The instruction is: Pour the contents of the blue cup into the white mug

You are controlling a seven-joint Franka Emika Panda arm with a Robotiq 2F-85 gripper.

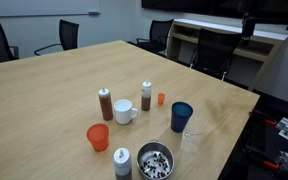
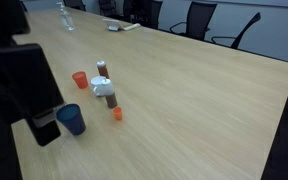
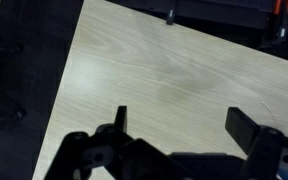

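The blue cup (image 1: 182,117) stands upright near the table's edge; it also shows in an exterior view (image 2: 71,119). The white mug (image 1: 124,111) stands a little apart from it, between two shakers, and shows partly hidden in an exterior view (image 2: 104,88). My gripper (image 3: 182,125) is open and empty in the wrist view, with bare wooden tabletop between its fingers. Only a sliver of the cup and none of the mug shows in the wrist view. The dark arm (image 2: 34,85) fills the foreground close to that camera, beside the blue cup.
An orange-red cup (image 1: 98,137), a white-capped brown shaker (image 1: 105,103), a white-capped white shaker (image 1: 146,96), another shaker (image 1: 122,162), a small orange item (image 1: 161,99) and a metal bowl (image 1: 155,160) stand around the mug. Office chairs (image 1: 56,38) line the table's far side.
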